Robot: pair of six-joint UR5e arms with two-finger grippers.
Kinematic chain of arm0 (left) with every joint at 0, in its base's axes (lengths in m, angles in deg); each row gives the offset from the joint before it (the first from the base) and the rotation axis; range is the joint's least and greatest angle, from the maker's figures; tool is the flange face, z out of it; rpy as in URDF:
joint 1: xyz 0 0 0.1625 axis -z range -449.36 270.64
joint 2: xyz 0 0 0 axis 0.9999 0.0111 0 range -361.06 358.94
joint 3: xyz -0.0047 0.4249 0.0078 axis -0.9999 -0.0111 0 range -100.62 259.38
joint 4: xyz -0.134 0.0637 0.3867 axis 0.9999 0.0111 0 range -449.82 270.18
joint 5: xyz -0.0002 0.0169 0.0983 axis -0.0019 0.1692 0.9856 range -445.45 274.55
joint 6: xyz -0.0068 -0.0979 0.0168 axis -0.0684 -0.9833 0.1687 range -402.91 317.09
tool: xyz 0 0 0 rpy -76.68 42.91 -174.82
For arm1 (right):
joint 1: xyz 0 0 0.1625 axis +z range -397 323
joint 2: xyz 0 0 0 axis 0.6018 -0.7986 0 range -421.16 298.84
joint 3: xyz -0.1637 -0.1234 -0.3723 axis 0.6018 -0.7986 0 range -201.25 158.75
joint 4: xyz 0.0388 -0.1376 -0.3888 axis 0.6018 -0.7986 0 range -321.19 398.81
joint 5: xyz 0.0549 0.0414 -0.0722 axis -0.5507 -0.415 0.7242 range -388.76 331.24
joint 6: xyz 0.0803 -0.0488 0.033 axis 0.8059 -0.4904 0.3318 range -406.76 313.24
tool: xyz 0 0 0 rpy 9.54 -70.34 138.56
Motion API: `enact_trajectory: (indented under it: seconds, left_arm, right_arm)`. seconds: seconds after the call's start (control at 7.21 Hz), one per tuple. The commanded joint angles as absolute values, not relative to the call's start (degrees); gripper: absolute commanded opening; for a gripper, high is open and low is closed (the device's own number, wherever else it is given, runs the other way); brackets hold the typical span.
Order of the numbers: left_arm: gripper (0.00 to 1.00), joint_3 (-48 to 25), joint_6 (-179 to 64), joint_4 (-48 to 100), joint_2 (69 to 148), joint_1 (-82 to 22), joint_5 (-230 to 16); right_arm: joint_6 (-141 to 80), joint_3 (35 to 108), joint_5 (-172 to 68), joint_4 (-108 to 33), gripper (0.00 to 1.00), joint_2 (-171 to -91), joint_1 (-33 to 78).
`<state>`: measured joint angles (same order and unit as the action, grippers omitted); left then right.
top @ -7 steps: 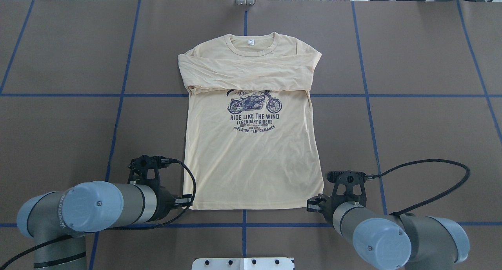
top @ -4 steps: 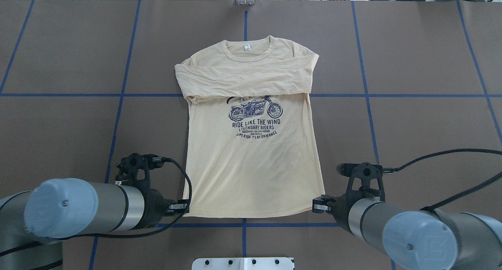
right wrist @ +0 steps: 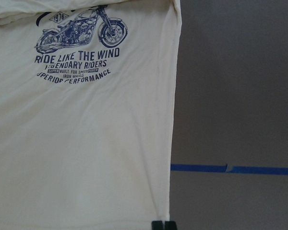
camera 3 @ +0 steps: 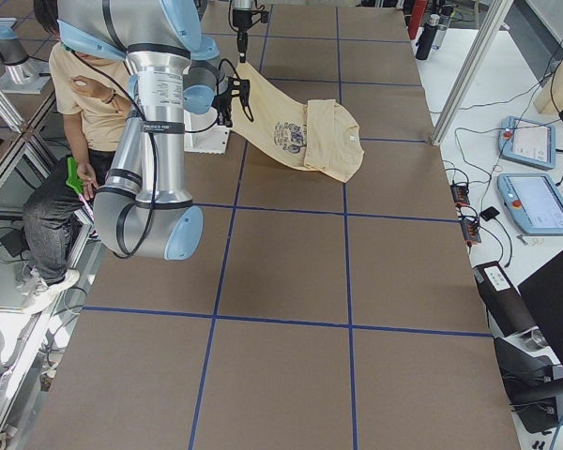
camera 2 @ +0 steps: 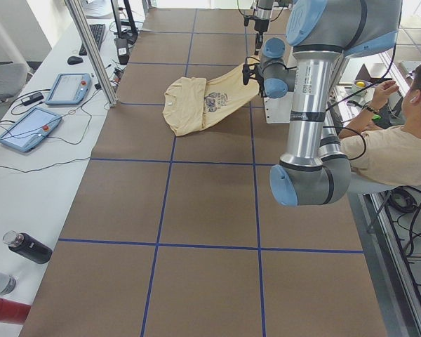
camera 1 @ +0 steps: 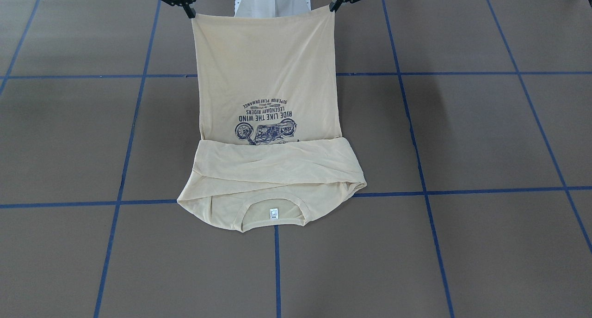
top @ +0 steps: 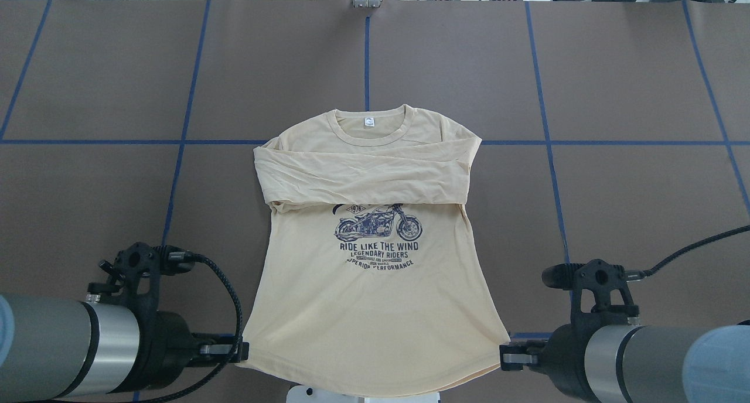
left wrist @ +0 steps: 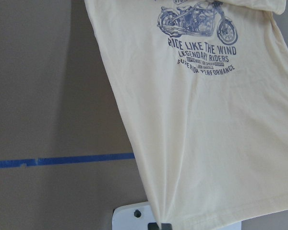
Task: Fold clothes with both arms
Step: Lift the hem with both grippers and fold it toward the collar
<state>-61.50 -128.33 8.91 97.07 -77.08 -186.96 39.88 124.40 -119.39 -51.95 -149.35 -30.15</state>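
Note:
The pale yellow shirt [top: 375,297] lies front up, motorcycle print [top: 378,228] showing, both long sleeves [top: 363,177] folded across the chest and the collar [top: 369,125] far from me. My left gripper [top: 237,351] is shut on the hem's left corner. My right gripper [top: 505,356] is shut on its right corner. The hem is lifted off the table and stretched between them over the white base. In the front-facing view the shirt [camera 1: 268,77] slopes up to the left gripper [camera 1: 333,6] and right gripper [camera 1: 190,14]. Each wrist view shows cloth [left wrist: 206,120] [right wrist: 86,143] pinched at the bottom edge.
The brown table cover [top: 615,186] carries a blue tape grid. The white pedestal base [top: 363,396] sits under the raised hem. A seated person [camera 2: 400,140] is beside the robot. Control tablets [camera 2: 28,130] and bottles [camera 2: 28,247] lie on the side bench.
Both grippers have pulled back toward the robot and risen with the hem corners. The whole shirt has slid toward me; its collar has moved from the far grid row to the cross line.

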Motion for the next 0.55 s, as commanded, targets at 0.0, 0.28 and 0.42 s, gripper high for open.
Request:
enact_trajectory:
  seconds: [0.0,0.28,0.42]
  left_arm:
    - [0.0,-58.7,-128.0,8.4,98.4,-76.1,-186.7]
    - [0.0,-45.9,-125.4,8.5,107.3,-68.1,-186.3]
    - [0.0,-40.9,-121.9,8.5,110.9,-64.6,-186.4]
  right_arm:
    - [39.3,120.4,-119.3,-52.2,0.0,-146.1,-24.7]
    - [36.3,107.9,-119.5,-51.7,0.0,-135.4,-16.6]
    - [32.5,106.4,-119.8,-51.5,0.0,-133.4,-13.2]
